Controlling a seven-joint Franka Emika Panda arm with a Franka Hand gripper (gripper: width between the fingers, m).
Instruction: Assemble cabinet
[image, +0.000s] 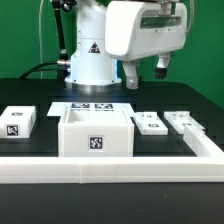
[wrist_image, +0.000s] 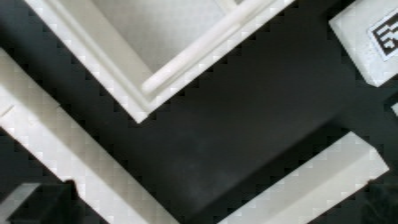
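The cabinet is the open-topped white box at the middle front of the table, with a tag on its near face. My gripper hangs high above the table, to the exterior view's right of the cabinet. It is open and holds nothing. Loose white tagged panels lie on the exterior view's left and right, with another white part further right. In the wrist view my dark grey fingers stand apart over the dark table. A tagged panel's edge shows there.
The marker board lies flat behind the cabinet, before the robot's base. A white rail runs along the table's front and up its right side. Its corner shows in the wrist view.
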